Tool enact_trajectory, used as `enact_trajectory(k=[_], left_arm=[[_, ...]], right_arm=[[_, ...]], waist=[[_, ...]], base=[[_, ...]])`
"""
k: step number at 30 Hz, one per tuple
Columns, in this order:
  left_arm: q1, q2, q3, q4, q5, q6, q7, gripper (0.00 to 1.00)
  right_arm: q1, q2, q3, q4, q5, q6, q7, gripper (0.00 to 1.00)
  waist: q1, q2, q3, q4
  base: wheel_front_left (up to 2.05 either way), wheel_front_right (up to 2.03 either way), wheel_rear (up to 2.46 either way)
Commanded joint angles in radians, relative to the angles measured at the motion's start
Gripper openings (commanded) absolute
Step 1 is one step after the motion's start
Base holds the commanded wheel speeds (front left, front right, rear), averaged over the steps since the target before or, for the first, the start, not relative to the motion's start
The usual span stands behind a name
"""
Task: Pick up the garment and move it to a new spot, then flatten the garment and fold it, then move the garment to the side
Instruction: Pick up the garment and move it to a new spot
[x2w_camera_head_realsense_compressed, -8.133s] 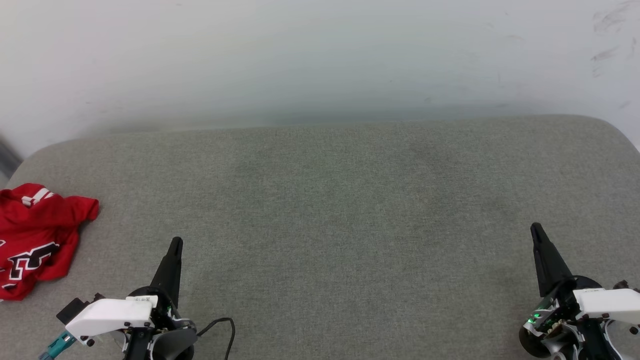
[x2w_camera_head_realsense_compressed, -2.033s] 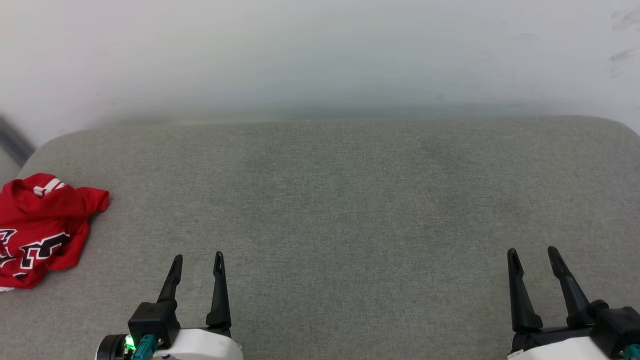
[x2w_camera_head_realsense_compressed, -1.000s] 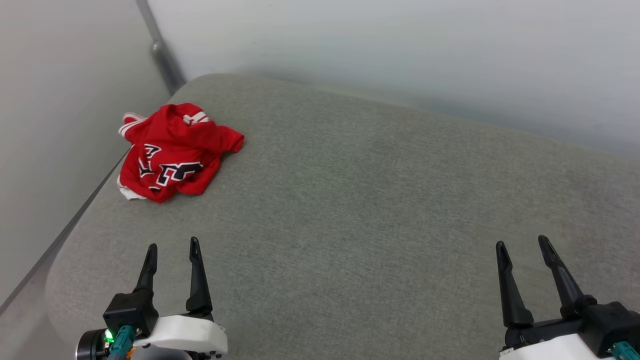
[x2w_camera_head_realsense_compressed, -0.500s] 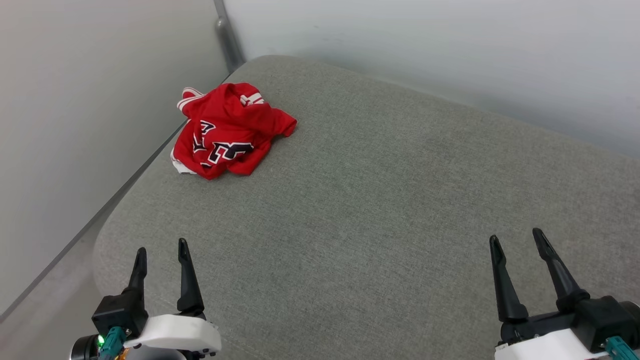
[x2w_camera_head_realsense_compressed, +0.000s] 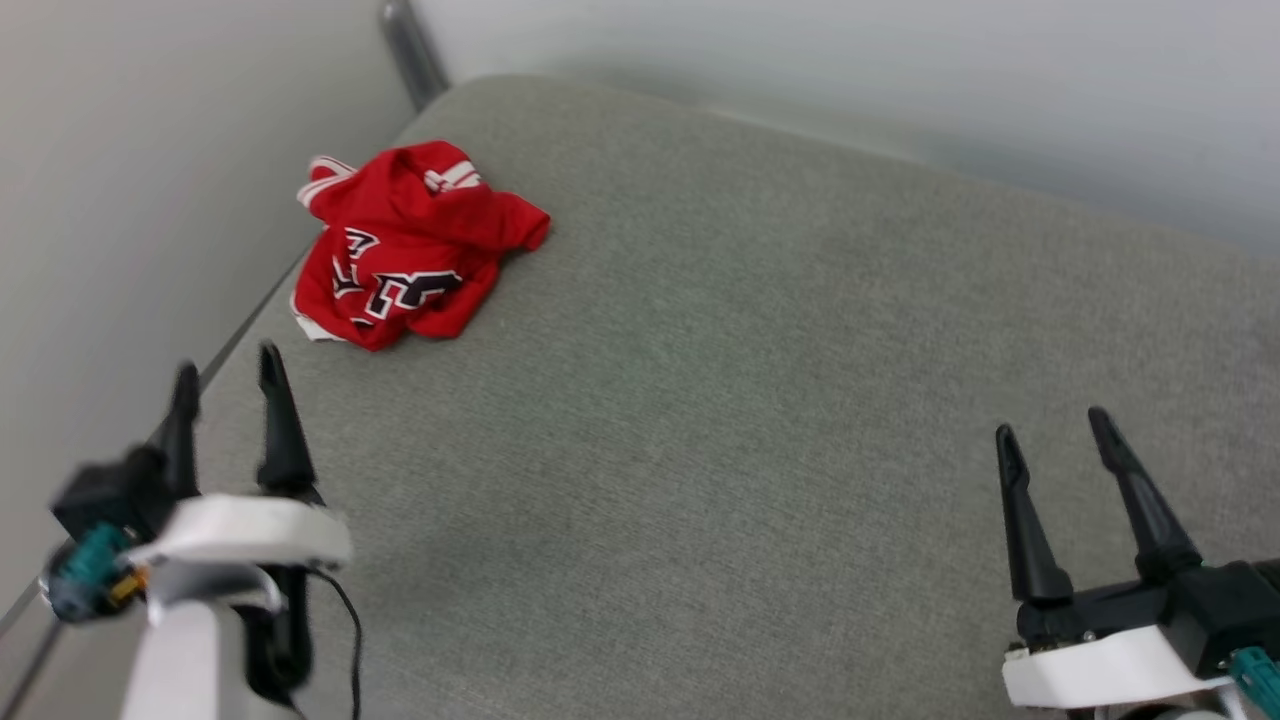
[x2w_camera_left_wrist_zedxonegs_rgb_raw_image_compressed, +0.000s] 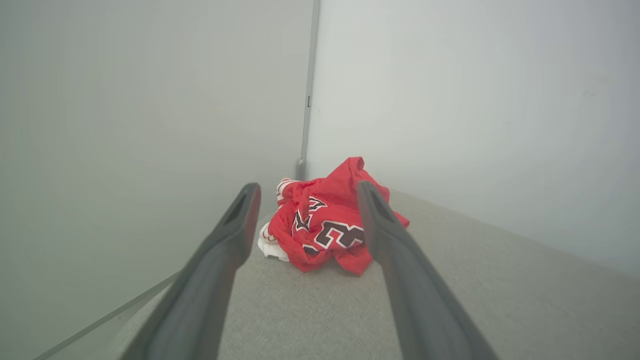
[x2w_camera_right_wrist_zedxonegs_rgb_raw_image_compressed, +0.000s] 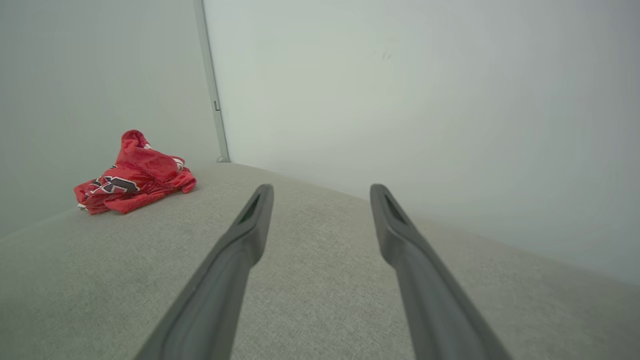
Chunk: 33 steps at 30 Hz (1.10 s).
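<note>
Garment (x2w_camera_head_realsense_compressed: 410, 245): a crumpled red heap at the far-left corner of the grey cushion (x2w_camera_head_realsense_compressed: 750, 400), close to its left edge. Striped trim shows at the far side, a white hem edge at the near-left, and the black lettering faces up. It is bunched, so no dependable long axis; if anything it runs near-to-far along the cushion's edge.

Left gripper (x2w_camera_head_realsense_compressed: 227, 362): jaws spread wide, holding nothing, motion-blurred in the head view. It hangs over the cushion's left edge, and the garment lies ahead of it and slightly to its right, apart from the fingers. In the left wrist view the heap (x2w_camera_left_wrist_zedxonegs_rgb_raw_image_compressed: 325, 225) sits framed between the two fingers of the left gripper (x2w_camera_left_wrist_zedxonegs_rgb_raw_image_compressed: 308, 186), so the approach line looks aligned.

Right gripper (x2w_camera_head_realsense_compressed: 1050, 425): jaws also wide, empty, well apart from the garment across the cushion. Its wrist view puts the garment (x2w_camera_right_wrist_zedxonegs_rgb_raw_image_compressed: 132, 182) far off to the left.

Judgement: the left arm is the nearer one, so the reach is its job.

Surroundings: side wall (x2w_camera_head_realsense_compressed: 120, 150) just beyond the heap, corner post (x2w_camera_head_realsense_compressed: 405, 40) behind it. Nothing lies between the left gripper and the cloth. The wall limits room on the heap's outer side.
</note>
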Motion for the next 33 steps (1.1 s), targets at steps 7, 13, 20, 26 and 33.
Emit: enact_trajectory(k=[7, 13, 20, 26, 33], left_arm=[[-0.299, 0.089, 0.106, 0.123, -0.007, -0.074, -0.003, 1.00], [-0.509, 0.206, 0.140, 0.237, -0.030, -0.098, -0.003, 1.00], [-0.698, 0.354, 0.062, 0.434, -0.141, -0.104, 0.097, 1.00], [-0.770, 0.465, -0.068, 0.491, -0.315, -0.104, 0.304, 1.00], [-0.765, 0.614, -0.286, 0.466, -0.579, -0.104, 0.694, 1.00]], right_arm=[[-0.076, -0.001, -0.027, -0.064, -0.076, 0.000, -0.002, 1.00], [-0.135, -0.001, -0.040, -0.127, -0.126, 0.000, -0.002, 1.00], [-0.178, -0.001, -0.047, -0.214, -0.156, 0.000, -0.002, 1.00], [-0.200, -0.001, -0.047, -0.267, -0.176, 0.000, -0.002, 1.00], [-0.211, -0.001, -0.037, -0.310, -0.198, 0.000, -0.002, 1.00]], waist=[[0.0000, 0.0000, 0.173, -0.086], [0.0000, 0.0000, 0.291, -0.130], [0.0000, 0.0000, 0.393, -0.166], [0.0000, 0.0000, 0.447, -0.180], [0.0000, 0.0000, 0.498, -0.192]], base=[[0.00, 0.00, 0.00], [0.00, 0.00, 0.00], [0.00, 0.00, 0.00], [0.00, 0.00, 0.00], [0.00, 0.00, 0.00]])
